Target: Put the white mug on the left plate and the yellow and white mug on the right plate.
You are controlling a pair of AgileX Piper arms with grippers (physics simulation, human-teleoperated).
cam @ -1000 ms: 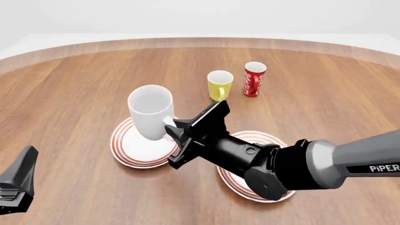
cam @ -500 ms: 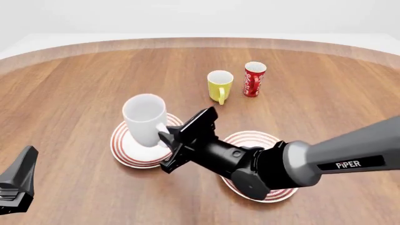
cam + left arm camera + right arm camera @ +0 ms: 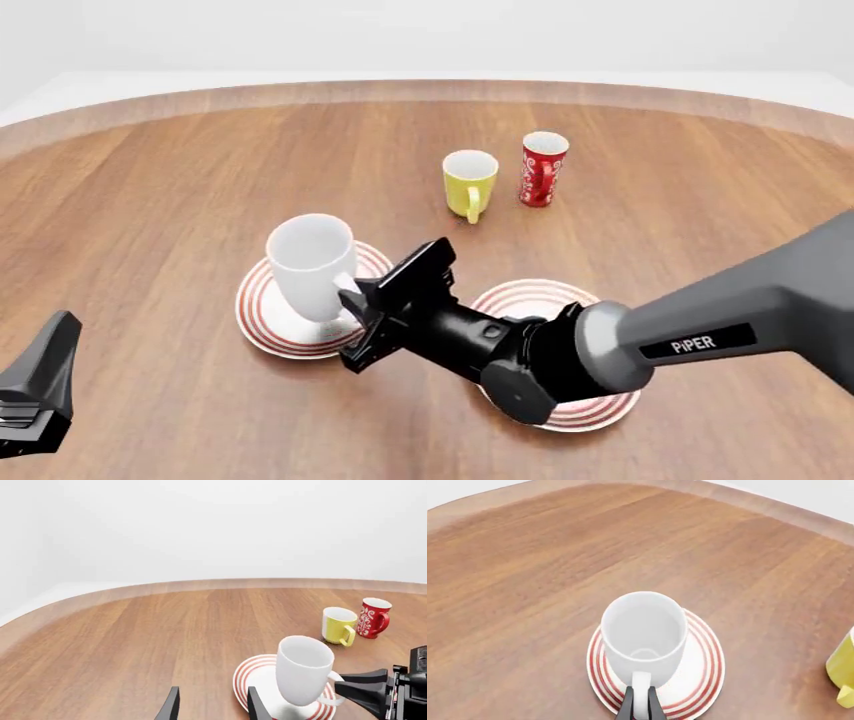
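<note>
The white mug (image 3: 310, 262) sits slightly tilted over the left plate (image 3: 262, 318), its base at the plate's middle; I cannot tell if it touches. My right gripper (image 3: 358, 302) is shut on the mug's handle (image 3: 640, 685), with its fingers (image 3: 627, 707) pressed against both sides. The right plate (image 3: 537, 293) lies under the right arm and is partly hidden. The yellow and white mug (image 3: 469, 182) stands upright farther back on the table. My left gripper (image 3: 212, 710) is open and empty, low at the near left (image 3: 38, 392), apart from everything.
A red mug with a white pattern (image 3: 542, 167) stands just right of the yellow and white mug. The right arm's body (image 3: 561, 355) stretches across the right plate. The round wooden table's far edge (image 3: 427, 88) curves behind.
The right gripper has lowered the white mug down and slightly left toward the left plate's middle. The left gripper has not moved.
</note>
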